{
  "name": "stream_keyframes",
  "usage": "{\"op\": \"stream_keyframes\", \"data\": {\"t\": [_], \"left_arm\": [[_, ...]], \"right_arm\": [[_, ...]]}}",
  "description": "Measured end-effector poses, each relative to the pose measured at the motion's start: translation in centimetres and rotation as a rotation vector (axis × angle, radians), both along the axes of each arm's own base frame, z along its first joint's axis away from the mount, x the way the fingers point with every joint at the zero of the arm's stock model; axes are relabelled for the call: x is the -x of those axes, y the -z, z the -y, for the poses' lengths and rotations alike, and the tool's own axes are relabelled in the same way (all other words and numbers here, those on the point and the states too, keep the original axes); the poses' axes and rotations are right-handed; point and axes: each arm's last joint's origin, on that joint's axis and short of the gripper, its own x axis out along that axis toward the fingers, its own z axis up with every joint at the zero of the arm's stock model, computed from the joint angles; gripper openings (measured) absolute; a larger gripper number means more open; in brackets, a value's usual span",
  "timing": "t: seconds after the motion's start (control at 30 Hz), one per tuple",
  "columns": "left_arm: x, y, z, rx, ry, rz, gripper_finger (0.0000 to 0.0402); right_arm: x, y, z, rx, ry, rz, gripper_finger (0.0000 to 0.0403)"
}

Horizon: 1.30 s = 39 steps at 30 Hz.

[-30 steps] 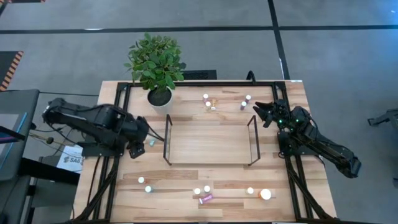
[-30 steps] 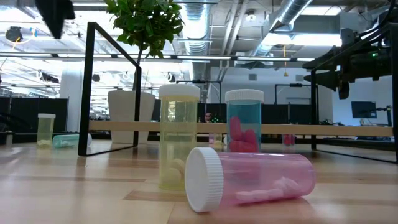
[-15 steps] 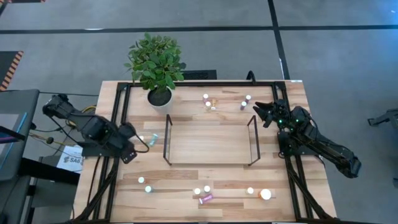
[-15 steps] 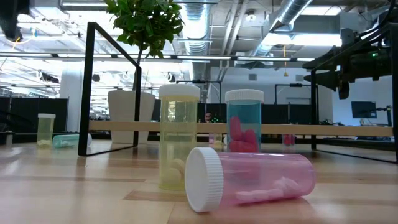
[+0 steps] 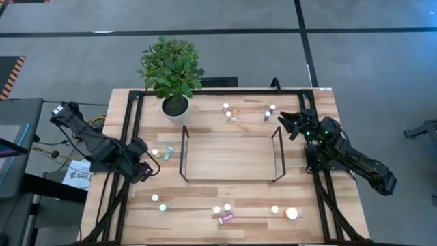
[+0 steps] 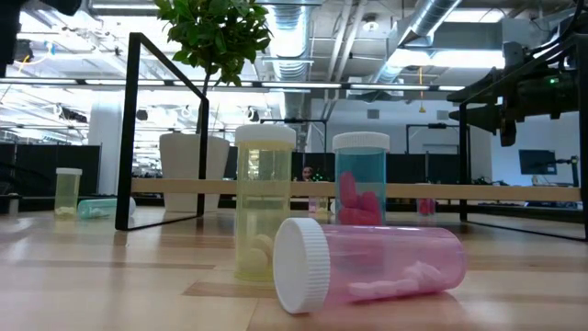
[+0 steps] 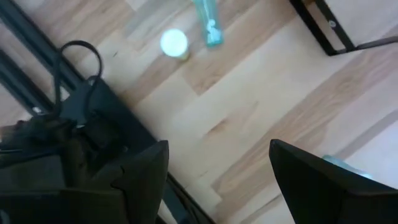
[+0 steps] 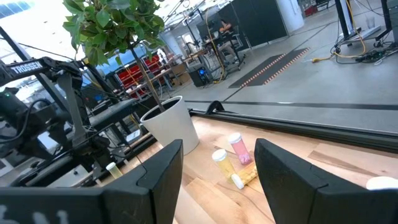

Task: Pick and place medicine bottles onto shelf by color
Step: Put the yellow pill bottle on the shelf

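Risk first: the teal bottle (image 5: 166, 155) lies on its side just beside the shelf (image 5: 229, 158) upright, next to a standing yellow bottle (image 5: 155, 152); a careless descent could roll it or topple its neighbour. Shelf carries nothing; other bottles are scattered near the plant pot (image 5: 176, 109) and along the near edge of the surface (image 5: 205, 198). Left gripper (image 5: 145, 171) stands wide and empty at the left edge, having drawn back from the teal bottle since the earlier frame. Right gripper (image 5: 287, 123), jaws apart, empty, is unchanged.

A pink bottle (image 6: 372, 265), yellow bottle (image 6: 264, 204) and teal bottle (image 6: 361, 179) carry white caps on light wood table (image 6: 110, 285)
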Motion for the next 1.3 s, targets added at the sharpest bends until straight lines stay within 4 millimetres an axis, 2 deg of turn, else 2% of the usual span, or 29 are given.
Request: {"op": "stream_keyframes", "data": {"t": [0.23,0.5,0.73,1.3], "left_arm": [[-0.9,0.6,0.6,-0.026,0.017,-0.023,0.0265],[-1.9,0.7,0.4,-0.173,0.069,0.089,0.0265],[-2.3,0.7,-0.1,-0.268,0.276,0.062,0.0265],[-2.3,0.8,-0.6,-0.265,0.246,0.002,0.0265]], "right_arm": [[0.0,0.0,0.0,0.000,0.000,0.000,0.0224],[0.0,0.0,0.0,0.000,0.000,0.000,0.0224],[0.0,0.0,0.0,0.000,0.000,0.000,0.0224],[0.0,0.0,0.0,0.000,0.000,0.000,0.0224]]}}
